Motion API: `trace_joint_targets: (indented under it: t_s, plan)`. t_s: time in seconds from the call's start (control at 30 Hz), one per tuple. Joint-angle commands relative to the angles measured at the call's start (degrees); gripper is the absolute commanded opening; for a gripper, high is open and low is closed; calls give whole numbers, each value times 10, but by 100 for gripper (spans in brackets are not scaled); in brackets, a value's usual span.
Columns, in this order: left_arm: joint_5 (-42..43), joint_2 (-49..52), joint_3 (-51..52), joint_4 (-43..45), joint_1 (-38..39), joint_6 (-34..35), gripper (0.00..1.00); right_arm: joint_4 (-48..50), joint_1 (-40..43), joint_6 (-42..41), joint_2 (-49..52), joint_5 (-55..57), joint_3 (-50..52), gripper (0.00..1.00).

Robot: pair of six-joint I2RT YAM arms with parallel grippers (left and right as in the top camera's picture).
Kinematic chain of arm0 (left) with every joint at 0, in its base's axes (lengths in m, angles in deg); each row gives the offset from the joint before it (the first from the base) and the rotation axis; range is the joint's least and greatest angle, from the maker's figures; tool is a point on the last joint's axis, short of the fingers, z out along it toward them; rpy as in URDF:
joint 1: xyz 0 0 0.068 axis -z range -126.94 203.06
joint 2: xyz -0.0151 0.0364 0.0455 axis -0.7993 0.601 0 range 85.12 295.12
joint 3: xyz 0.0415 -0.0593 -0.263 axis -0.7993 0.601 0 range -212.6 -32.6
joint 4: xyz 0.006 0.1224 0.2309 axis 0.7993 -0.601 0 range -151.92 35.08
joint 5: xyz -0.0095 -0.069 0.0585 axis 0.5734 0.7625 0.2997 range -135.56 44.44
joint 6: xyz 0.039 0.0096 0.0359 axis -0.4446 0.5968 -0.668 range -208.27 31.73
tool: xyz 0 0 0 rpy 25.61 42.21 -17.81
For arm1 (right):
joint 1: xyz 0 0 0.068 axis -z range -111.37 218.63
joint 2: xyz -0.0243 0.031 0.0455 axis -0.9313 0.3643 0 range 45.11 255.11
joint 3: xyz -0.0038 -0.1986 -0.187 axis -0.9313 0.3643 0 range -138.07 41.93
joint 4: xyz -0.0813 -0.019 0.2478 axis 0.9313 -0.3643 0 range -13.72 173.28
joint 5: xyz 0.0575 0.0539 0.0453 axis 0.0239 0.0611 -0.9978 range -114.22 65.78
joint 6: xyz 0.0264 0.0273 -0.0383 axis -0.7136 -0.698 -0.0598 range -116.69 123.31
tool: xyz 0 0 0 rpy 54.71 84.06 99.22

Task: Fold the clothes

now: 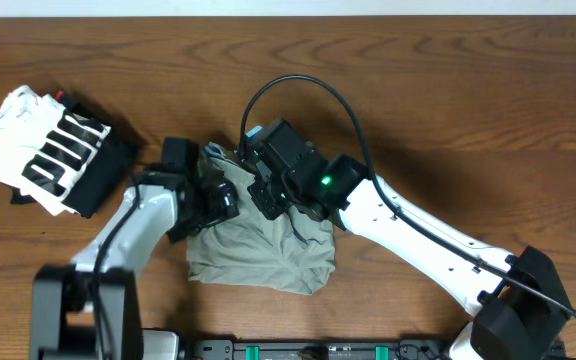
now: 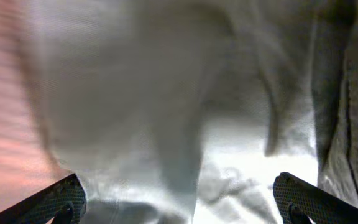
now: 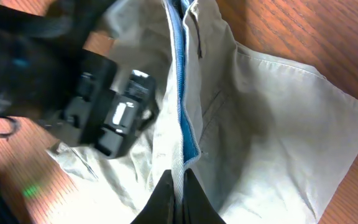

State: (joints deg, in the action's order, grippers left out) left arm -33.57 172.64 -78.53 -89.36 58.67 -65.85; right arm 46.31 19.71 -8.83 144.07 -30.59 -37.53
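Note:
The khaki shorts [image 1: 263, 250] lie wrinkled on the table near the front centre. My right gripper [image 1: 266, 196] is shut on their waistband, which has a blue inner lining [image 3: 180, 93], pinched between the two black fingertips [image 3: 179, 193]. My left gripper [image 1: 218, 200] is at the shorts' left edge; in the left wrist view its fingers [image 2: 179, 199] are spread wide over the cloth [image 2: 166, 93], gripping nothing. The left gripper body also shows in the right wrist view [image 3: 114, 115], moving just over the cloth.
A black-and-white striped garment pile [image 1: 43, 150] lies at the far left of the wooden table [image 1: 468, 80]. The right arm [image 1: 418, 235] stretches in from the front right, with a black cable looping above it.

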Motion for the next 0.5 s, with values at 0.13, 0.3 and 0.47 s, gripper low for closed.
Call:
trace_joint_targets:
  t_s: [0.13,0.3,0.47]
  plan:
    - [-39,-106,2,-12,-3,-7,98,0,-1,2,2,6,-14,2]
    - [-83,-129,2,-32,-3,-9,98,0,-1,2,2,6,-14,3]
    - [-131,-132,2,-45,-9,-9,98,5,-1,7,2,-5,-14,5]
